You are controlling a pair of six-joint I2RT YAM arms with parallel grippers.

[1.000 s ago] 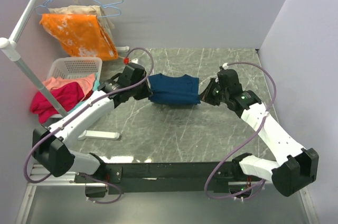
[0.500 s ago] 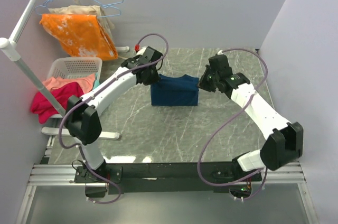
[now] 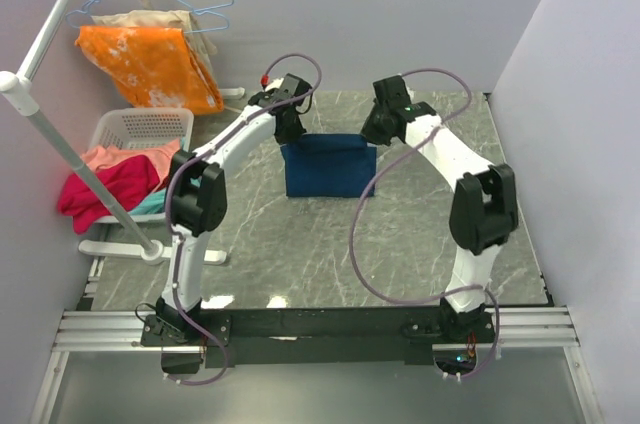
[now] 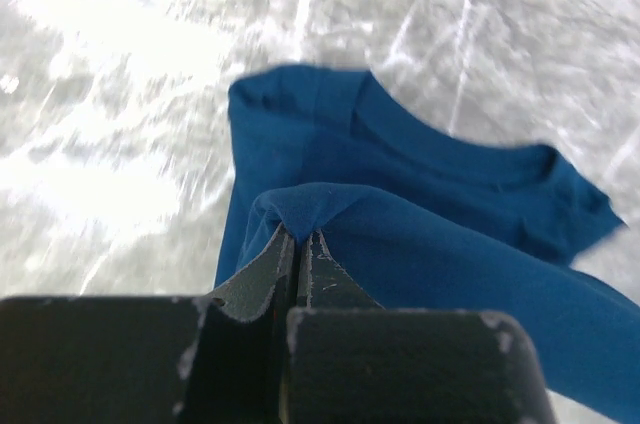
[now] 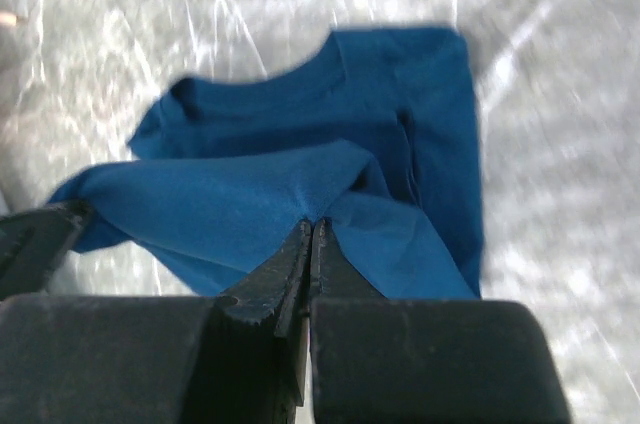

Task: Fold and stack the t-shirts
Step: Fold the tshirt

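The navy t-shirt [image 3: 328,172] is found on the tabletop [image 3: 420,244], toward the far middle, between the two outstretched arms. The left jaws are seen clenched on a pinch of cloth at the shirt's far left corner, and the right jaws are likewise clenched on the far right corner. In both wrist views a lifted layer of blue cloth is gripped above a lower layer that lies on the tabletop, its collar visible beyond. The step in hand is judged to be a fold in half, in which the held edge is to be laid over toward the collar end. For a sound result, both corners should be carried level and at equal pace, with the edge drawn just taut between them so that no sag or diagonal crease is formed. The held edge should be lowered onto the lower layer, square with the edge beneath, before either grip is let go. The lower layer must not be dragged. A laundry basket [image 3: 140,127] stands at the left, well apart.
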